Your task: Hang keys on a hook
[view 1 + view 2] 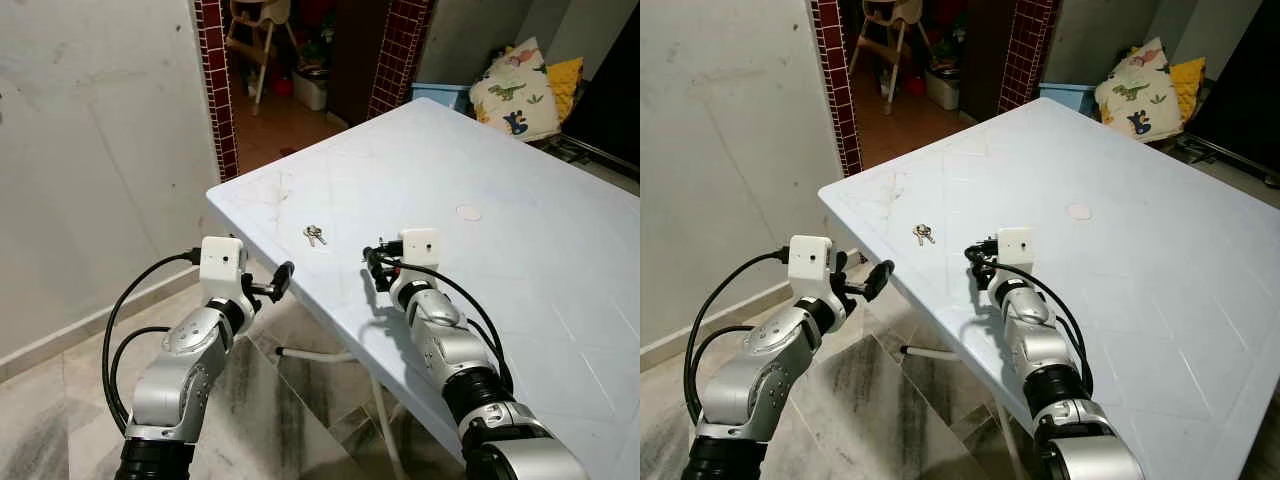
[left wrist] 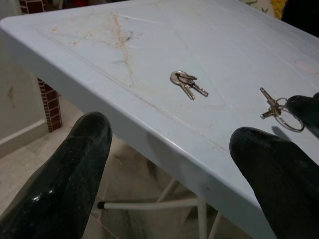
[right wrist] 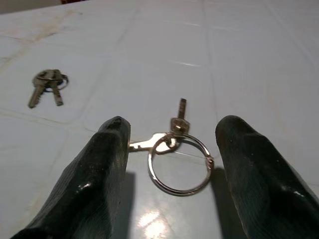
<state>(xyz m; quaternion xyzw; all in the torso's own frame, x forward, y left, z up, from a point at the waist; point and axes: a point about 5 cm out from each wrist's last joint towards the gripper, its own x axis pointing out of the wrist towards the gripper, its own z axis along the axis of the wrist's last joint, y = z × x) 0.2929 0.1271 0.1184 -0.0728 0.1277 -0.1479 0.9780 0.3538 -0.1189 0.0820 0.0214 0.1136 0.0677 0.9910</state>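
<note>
Pale blue plastic forms the table (image 1: 520,240) before the robot in the left eye view; a small bunch of keys (image 1: 314,235) lies on it near the corner that faces a brick-red tiled doorway (image 1: 216,90). The right gripper (image 1: 377,266) rests low over the tabletop just beside those keys, its arm reaching in over the table's near edge. The left gripper (image 1: 281,280) hangs off the table's edge, above the marbled floor (image 1: 280,410). A faint round mark (image 1: 468,212) shows farther in on the table, and a dinosaur-print cushion (image 1: 516,92) leans beyond the far side.

The right eye view gives the same layout, with no readable writing or label on the white camera boxes at the wrists.

In the left wrist view the two black fingers (image 2: 70,164) stand wide apart with nothing between them, pointing at the table's edge; the bunch of keys lies beyond, and a second set, the ringed keys (image 2: 278,107), lies beside the right gripper's fingertip.

In the right wrist view the fingers (image 3: 94,174) are spread wide either side of the ringed keys, one key tip touching a finger, the jaws not closed on them.
</note>
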